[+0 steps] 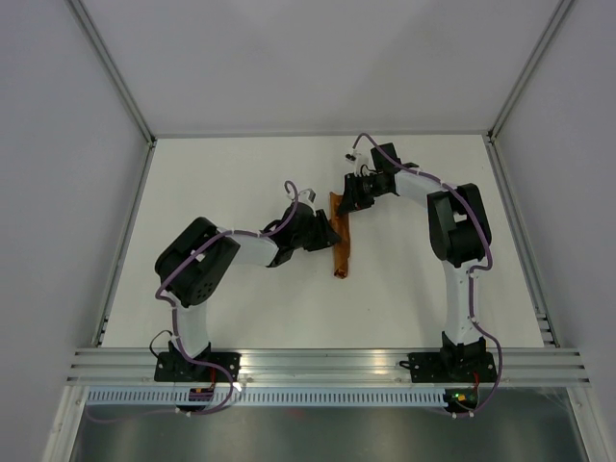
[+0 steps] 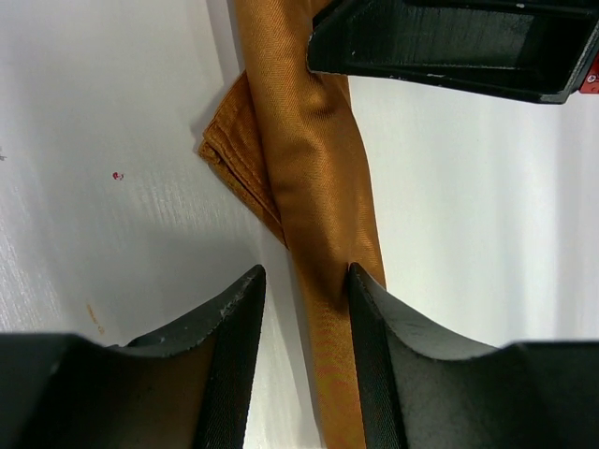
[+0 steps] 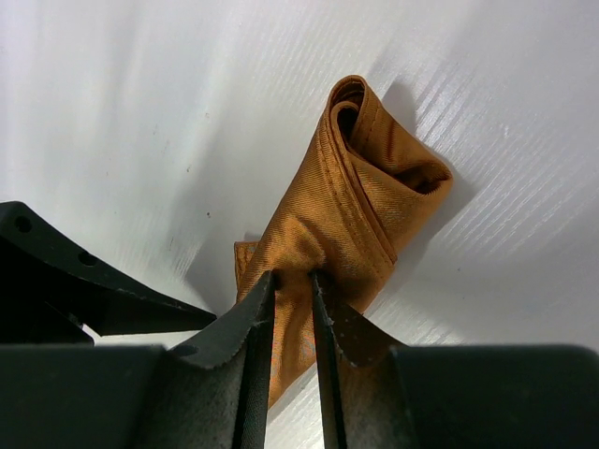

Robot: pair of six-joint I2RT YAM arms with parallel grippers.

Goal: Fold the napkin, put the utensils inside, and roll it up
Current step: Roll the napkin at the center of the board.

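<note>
The napkin [image 1: 340, 252] lies as a narrow rust-orange roll in the middle of the table, running near to far. My left gripper [image 1: 325, 231] straddles the roll at its middle. In the left wrist view [image 2: 307, 281] its jaws are open: the roll [image 2: 314, 168] touches the right finger, with bare table beside the left one. My right gripper [image 1: 345, 200] is at the roll's far end. In the right wrist view [image 3: 292, 281] it is shut, pinching the cloth [image 3: 365, 187] just behind the spiral end. The knife is hidden.
The white table [image 1: 221, 173] is walled at the left, right and back. An aluminium rail [image 1: 327, 361] runs along the near edge by the arm bases. The two grippers are close together; the right one's finger [image 2: 449, 42] shows in the left wrist view.
</note>
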